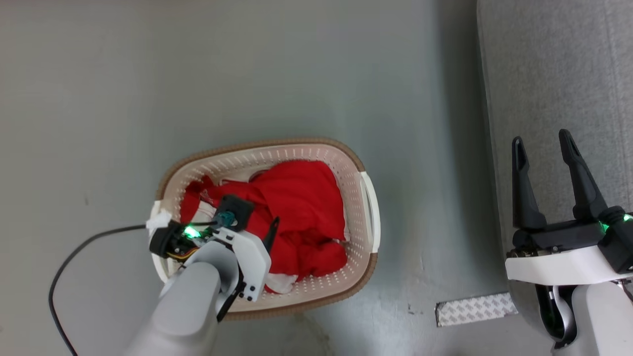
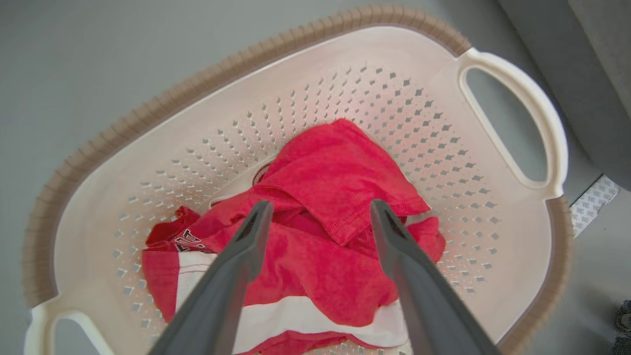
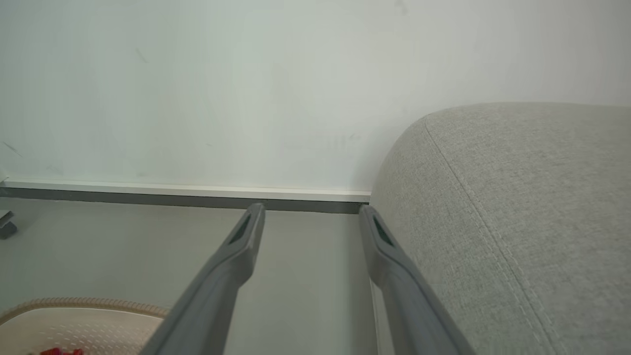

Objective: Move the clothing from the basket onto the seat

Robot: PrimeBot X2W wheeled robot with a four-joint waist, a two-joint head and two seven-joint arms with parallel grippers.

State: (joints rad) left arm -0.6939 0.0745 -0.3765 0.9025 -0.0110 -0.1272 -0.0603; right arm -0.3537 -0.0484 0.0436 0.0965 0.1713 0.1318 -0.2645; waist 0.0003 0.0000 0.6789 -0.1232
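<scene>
left pincer [image 2: 318, 207] spread over clothing [image 2: 335, 172], right pincer [image 1: 541, 141] parted

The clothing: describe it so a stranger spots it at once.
Find the big light-grey seat on the right. On the floor to its left stands an oval cream basket, brown-rimmed. The clothing lies crumpled inside: the only bright red thing, with white trim.

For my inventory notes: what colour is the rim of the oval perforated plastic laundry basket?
The oval basket's ribbed rim is brown, clearest in the left wrist view.
</scene>
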